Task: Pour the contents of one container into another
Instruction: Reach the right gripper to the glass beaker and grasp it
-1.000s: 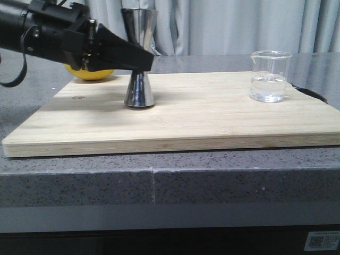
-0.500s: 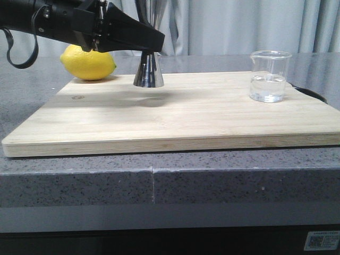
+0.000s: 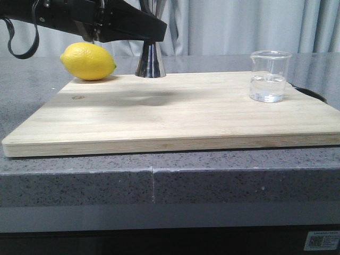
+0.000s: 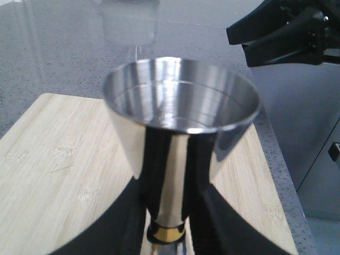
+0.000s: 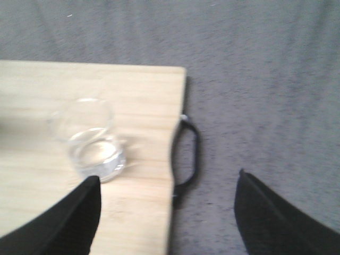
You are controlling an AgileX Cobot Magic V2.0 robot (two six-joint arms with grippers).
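My left gripper (image 3: 154,33) is shut on the narrow waist of the steel hourglass jigger (image 3: 150,61) and holds it upright in the air over the back of the wooden board (image 3: 186,117). In the left wrist view the jigger's (image 4: 180,106) open top cup looks empty, and the gold band sits between my fingers (image 4: 127,223). The clear glass beaker (image 3: 270,76) stands at the board's right end, with clear liquid in its lower part. My right gripper (image 5: 167,178) hangs open out past the board's front right corner, apart from the beaker.
A yellow lemon (image 3: 88,61) lies at the board's back left corner, close to the raised jigger. A black loop handle (image 5: 188,154) sticks out from the board's right edge. The board lies on a grey speckled counter (image 3: 239,175), with curtains behind.
The left gripper has lifted the jigger off the board, carrying it up and slightly to the right. The lemon, partly hidden behind the arm before, now shows fully. The beaker has not moved.
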